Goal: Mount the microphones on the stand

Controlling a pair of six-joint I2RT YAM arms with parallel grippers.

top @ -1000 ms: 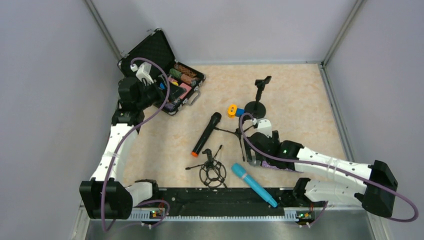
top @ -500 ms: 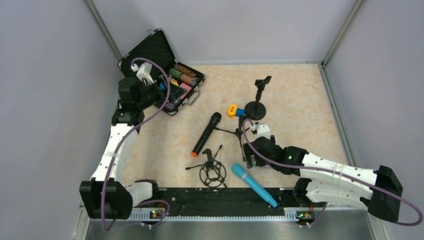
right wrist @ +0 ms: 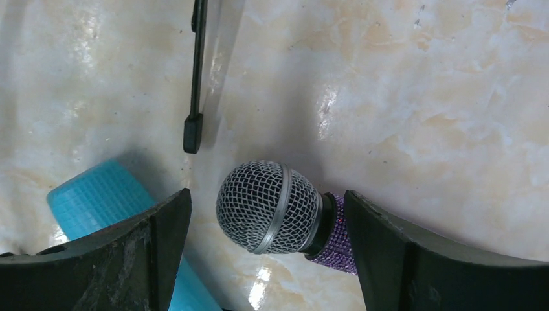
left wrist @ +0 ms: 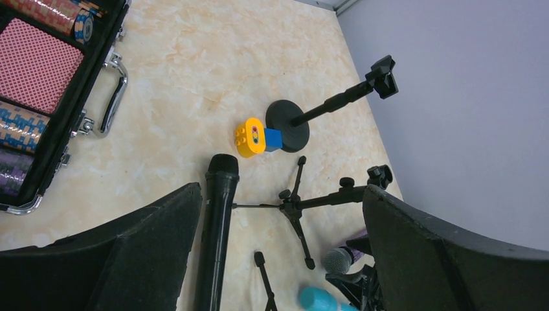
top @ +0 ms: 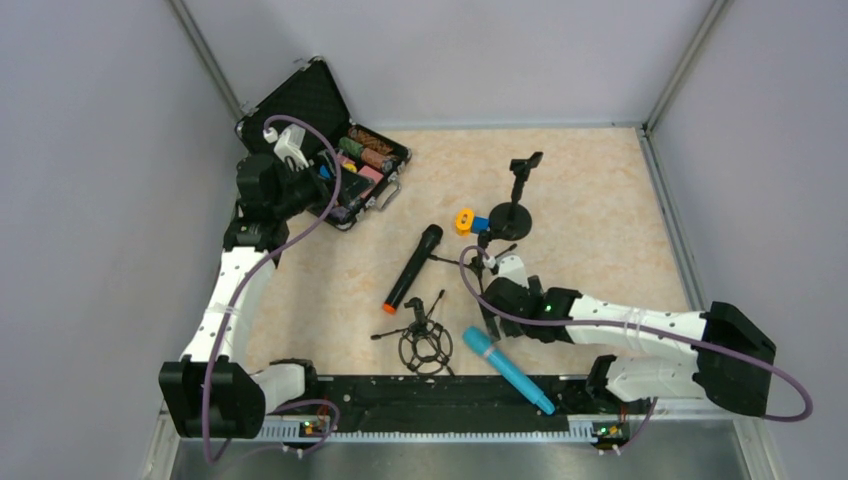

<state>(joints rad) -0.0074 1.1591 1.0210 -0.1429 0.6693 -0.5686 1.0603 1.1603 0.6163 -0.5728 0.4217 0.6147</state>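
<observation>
Right fingers (right wrist: 149, 253): standing apart on either side of the purple mic's grille, with a gap showing at one side; I cannot tell whether they are gripping it.
Purple mic (right wrist: 268, 207): sitting between the right fingers, its long axis slanting across the gap, the silver grille pointing left and the handle running back beside one finger.
Blue mic (right wrist: 97, 201): lying on the bench (right wrist: 421, 97) just beside the right fingers.
Left fingers (left wrist: 149, 246): spreading wide, holding nothing.
Black mic (left wrist: 217, 227): lying flat on the bench some way ahead of the left fingers.
Stand (left wrist: 304, 204): standing on its tripod legs ahead of the left fingers, just beside the black mic.
</observation>
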